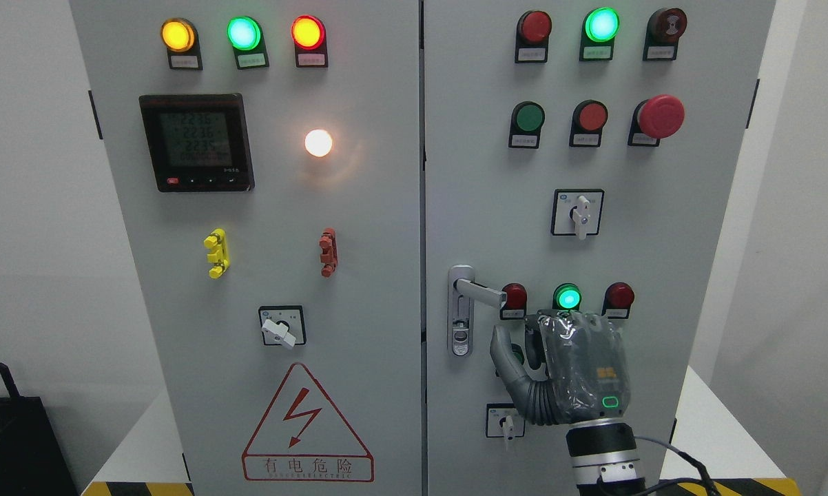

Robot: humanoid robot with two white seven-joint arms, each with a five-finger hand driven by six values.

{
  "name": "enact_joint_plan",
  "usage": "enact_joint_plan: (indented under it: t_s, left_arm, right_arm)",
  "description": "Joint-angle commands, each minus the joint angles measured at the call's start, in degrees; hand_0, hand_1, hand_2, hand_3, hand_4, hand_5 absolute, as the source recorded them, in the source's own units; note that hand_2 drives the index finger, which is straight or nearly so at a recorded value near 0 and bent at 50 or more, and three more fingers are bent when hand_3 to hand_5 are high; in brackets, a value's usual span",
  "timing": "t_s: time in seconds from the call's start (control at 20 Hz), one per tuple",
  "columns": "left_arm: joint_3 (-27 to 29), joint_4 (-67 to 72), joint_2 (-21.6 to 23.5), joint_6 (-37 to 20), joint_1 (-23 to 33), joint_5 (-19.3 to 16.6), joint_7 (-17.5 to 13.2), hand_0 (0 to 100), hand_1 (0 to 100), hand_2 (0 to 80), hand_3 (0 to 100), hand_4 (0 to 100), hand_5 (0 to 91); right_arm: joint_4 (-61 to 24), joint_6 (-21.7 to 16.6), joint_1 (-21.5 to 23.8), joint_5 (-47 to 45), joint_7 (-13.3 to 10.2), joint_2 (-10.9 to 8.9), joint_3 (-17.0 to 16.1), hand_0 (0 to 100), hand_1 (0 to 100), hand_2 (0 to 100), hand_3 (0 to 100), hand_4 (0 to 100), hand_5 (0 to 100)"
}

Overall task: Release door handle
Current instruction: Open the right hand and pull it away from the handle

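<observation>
The silver door handle [478, 290] sits on the left edge of the cabinet's right door [662, 262], its lever pointing right from a vertical lock plate [460, 324]. My right hand [539, 339] comes up from the bottom edge and hovers just below and to the right of the lever, back of the hand toward the camera. Its thumb [503, 353] is spread to the left and the hand holds nothing. A small gap separates the hand from the lever. The hand hides part of a dark button behind it.
Indicator lamps in red [514, 296], green [567, 297] and red [619, 295] sit just above the hand. A rotary switch [505, 420] is below the thumb, another [578, 213] above. The left door [283, 275] carries a meter, lamps and a warning triangle.
</observation>
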Motion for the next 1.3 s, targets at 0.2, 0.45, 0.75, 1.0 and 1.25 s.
enact_joint_plan:
  t_s: [0.2, 0.45, 0.75, 1.0, 1.25]
  left_arm:
    - [1.06, -0.03, 0.0, 0.03, 0.0, 0.0, 0.01, 12, 39, 0.0, 0, 0, 0.0]
    - [1.06, 0.05, 0.0, 0.03, 0.0, 0.0, 0.01, 12, 39, 0.0, 0, 0, 0.0]
    - [1.06, -0.03, 0.0, 0.03, 0.0, 0.0, 0.01, 12, 39, 0.0, 0, 0, 0.0]
    - [1.06, -0.04, 0.0, 0.03, 0.0, 0.0, 0.01, 12, 39, 0.0, 0, 0, 0.0]
    - [1.06, -0.03, 0.0, 0.03, 0.0, 0.0, 0.01, 12, 39, 0.0, 0, 0, 0.0]
  right_arm:
    - [-5.52, -5.14, 6.53, -3.41, -8.53, -10.6, -3.67, 63, 27, 80, 99, 82, 83]
    - [-5.78, -6.64, 6.7, -9.23, -8.54, -14.2, -5.78, 63, 24, 18, 27, 14, 6]
    - [-6.48, -10.59, 8.46, -16.34, -8.37, -16.84, -8.25, 59, 10, 0, 1, 0, 0]
    - [-6.48, -11.39, 8.46, -16.97, -8.28, -15.97, -7.98, 55, 11, 0, 0, 0, 0]
    - [-6.57, -11.48, 8.55, -17.84, -7.4, -15.7, -7.72, 53, 11, 0, 0, 0, 0]
